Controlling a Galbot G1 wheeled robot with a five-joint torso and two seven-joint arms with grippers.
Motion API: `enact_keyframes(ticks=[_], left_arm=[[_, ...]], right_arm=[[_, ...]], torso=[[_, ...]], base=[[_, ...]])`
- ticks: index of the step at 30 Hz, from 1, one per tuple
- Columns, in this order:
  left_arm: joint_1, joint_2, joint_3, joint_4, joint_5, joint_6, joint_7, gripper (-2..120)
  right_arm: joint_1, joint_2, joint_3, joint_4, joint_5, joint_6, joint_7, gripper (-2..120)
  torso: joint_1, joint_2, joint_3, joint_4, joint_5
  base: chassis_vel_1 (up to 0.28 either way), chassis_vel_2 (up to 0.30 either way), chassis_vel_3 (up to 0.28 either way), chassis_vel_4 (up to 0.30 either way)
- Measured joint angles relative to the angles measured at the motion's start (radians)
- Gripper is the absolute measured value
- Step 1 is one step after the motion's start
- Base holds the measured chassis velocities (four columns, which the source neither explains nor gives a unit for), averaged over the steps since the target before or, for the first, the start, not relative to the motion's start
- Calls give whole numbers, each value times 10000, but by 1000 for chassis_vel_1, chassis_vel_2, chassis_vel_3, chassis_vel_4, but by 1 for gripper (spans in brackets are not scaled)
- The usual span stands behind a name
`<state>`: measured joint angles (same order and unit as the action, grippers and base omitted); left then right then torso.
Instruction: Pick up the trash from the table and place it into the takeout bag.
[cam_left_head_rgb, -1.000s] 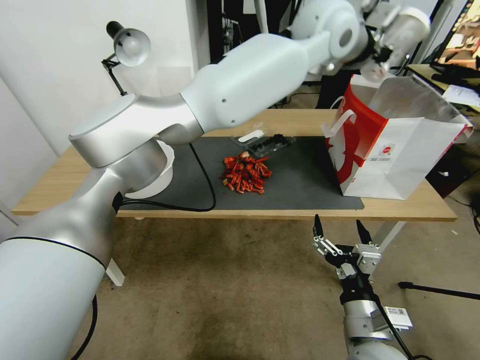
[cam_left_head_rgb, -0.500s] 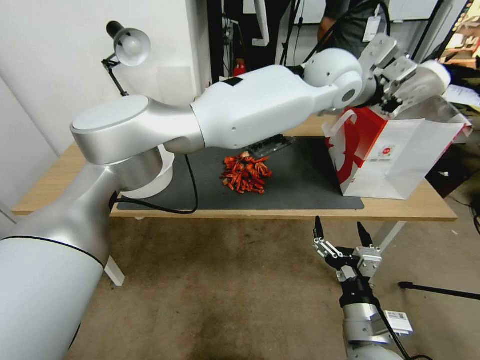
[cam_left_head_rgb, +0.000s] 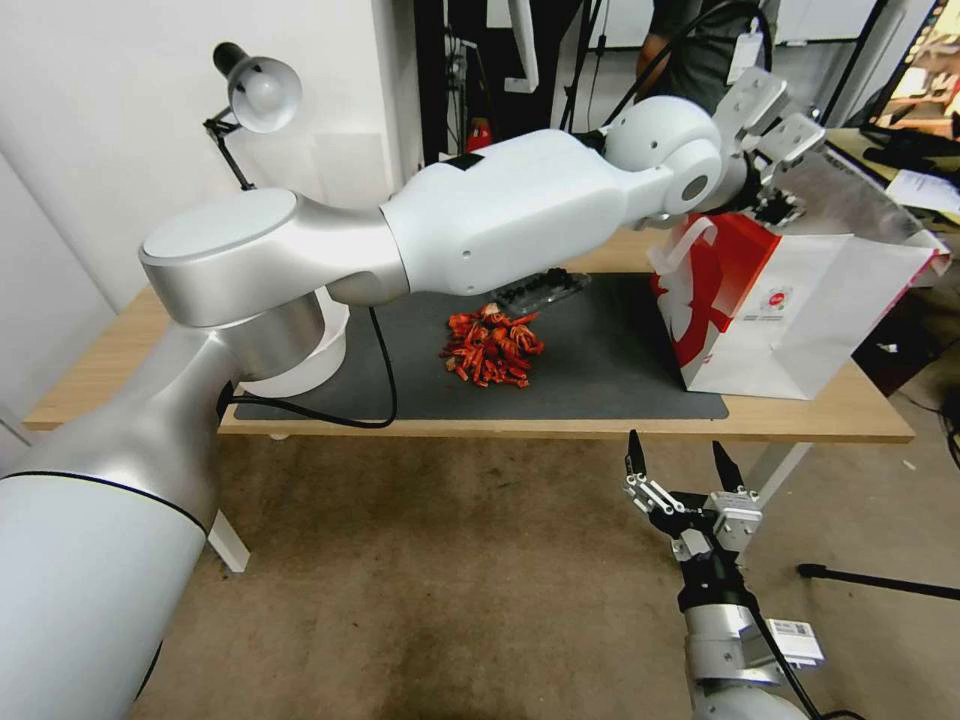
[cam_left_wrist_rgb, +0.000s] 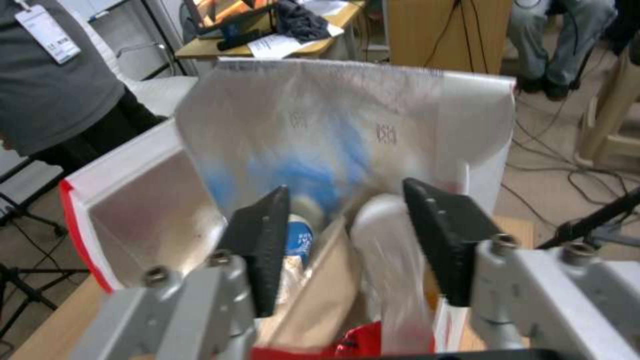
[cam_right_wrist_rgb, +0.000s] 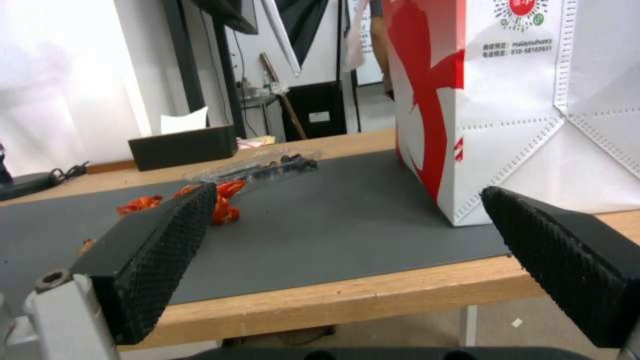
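**Left gripper over the bag mouth, fingers apart**

Head view: my left arm reaches across the table (cam_left_head_rgb: 120, 375) to the takeout bag (cam_left_head_rgb: 800, 320), which stands on the right end of the dark mat (cam_left_head_rgb: 600, 370); the left gripper (cam_left_head_rgb: 778, 205) sits at the bag's open top; I cannot tell its fingers from here. A pile of red scraps (cam_left_head_rgb: 492, 348) lies mid-mat; a clear plastic tray (cam_left_head_rgb: 540, 288) sits just behind it, partly under the arm; a white bowl (cam_left_head_rgb: 318, 360) shows at the mat's left end. The right gripper (cam_left_head_rgb: 680, 463) is held in front of the table's near edge, fingers spread, holding nothing.

Left wrist view: the left gripper (cam_left_wrist_rgb: 347, 250) looks down into the foil lining, fingers apart and gripping nothing; a blurred clear plastic cup (cam_left_wrist_rgb: 390, 270) lies between them inside the bag; a blue-and-white can (cam_left_wrist_rgb: 301, 237) rests deeper in; something red (cam_left_wrist_rgb: 360, 342) shows at the bottom.

Right wrist view: the right gripper (cam_right_wrist_rgb: 347, 260) is wide open, in front of the table edge; bag, scraps and tray beyond it.
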<state>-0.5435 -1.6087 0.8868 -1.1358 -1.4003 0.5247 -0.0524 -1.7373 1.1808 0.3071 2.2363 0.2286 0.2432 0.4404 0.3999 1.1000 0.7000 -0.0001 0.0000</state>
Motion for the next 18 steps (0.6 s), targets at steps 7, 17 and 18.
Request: enact_keyframes(ticks=[7,17,18], left_arm=[[474,307,-1158,-741,-11,-452,-1147,77],[2272,3639,-2213,-4630,2228,-2045,-3037,100],[2272,3639,-2213,-4630,2228,-2045,-3037,100]], right_arm=[[-19,1,-6,10,14,-7,0,100],[84,-306,42,-8,230,-81,46,100],[84,-306,42,-8,230,-81,46,100]], torso=[[1,0,0,-2,0],[-2,0,-1,1,-5],[-2,0,-1,1,-5]], base=[[0,0,0,0],[0,0,0,0],[0,0,0,0]])
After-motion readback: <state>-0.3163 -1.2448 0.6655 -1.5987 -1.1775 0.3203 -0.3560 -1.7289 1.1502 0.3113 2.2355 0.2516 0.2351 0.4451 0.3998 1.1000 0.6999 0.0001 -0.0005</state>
